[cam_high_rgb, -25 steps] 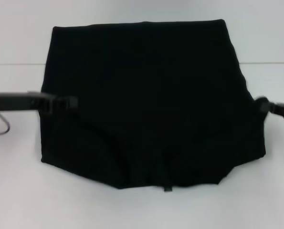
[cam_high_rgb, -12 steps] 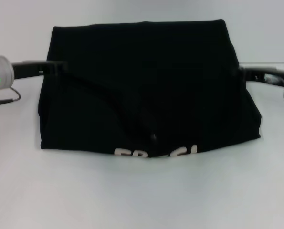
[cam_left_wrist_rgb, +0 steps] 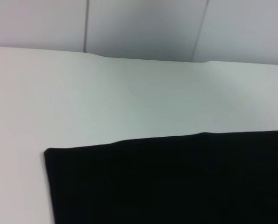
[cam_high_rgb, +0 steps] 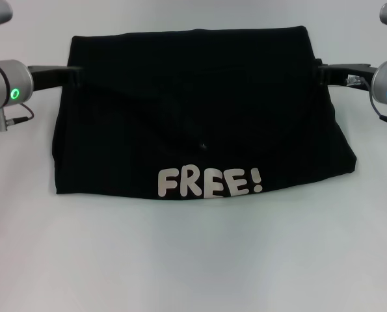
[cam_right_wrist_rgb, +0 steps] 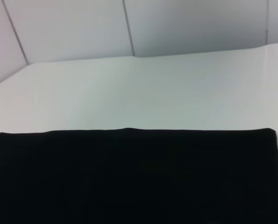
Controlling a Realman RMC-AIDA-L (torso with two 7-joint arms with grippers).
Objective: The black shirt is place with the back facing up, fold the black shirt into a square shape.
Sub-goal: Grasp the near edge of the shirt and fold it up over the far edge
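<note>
Between my end effectors: black shirt [cam_high_rgb: 200, 117] spread on the desk [cam_high_rgb: 193, 260], "FREE!" lettering [cam_high_rgb: 211, 182] turned up.
Left end effector [cam_high_rgb: 76, 75]: at shirt's edge; grip, I cannot tell.
Right end effector [cam_high_rgb: 320, 73]: likewise.
My aim: carry both level, land fold square.

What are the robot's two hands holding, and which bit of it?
Both meet the black shirt at its side edges near the far end: left gripper, right gripper. Whether they actually grip the folded layer cannot be told.
</note>
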